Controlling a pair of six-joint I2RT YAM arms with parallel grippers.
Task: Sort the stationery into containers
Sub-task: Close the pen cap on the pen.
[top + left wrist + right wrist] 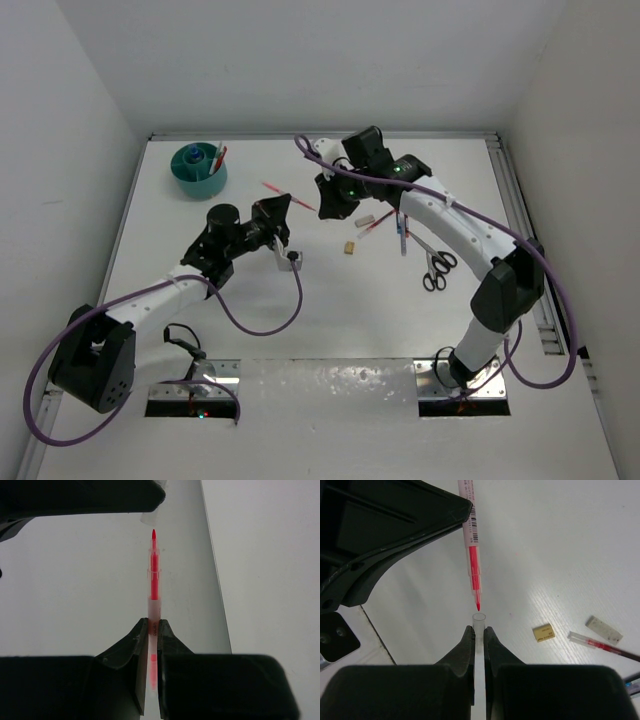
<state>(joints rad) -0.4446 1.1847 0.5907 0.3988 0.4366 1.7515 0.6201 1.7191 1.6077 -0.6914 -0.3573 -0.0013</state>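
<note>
The left claw [154, 636] is clamped on a slim red pen [154, 577] with a clear barrel and a bare pointed tip, held over the table's [330, 320] middle, toward the far edge. The right claw [479, 636] pinches one clear tubular cap [479, 621] just short of that tip. The round teal tub [186, 180] sits near the far left corner with several items standing in it. Lying between the middle and the right edge are one tan eraser [543, 632], one white block [604, 629], one loose red pen [600, 646], one blue pen [403, 240] and two pairs of black-handled scissors [437, 270].
</note>
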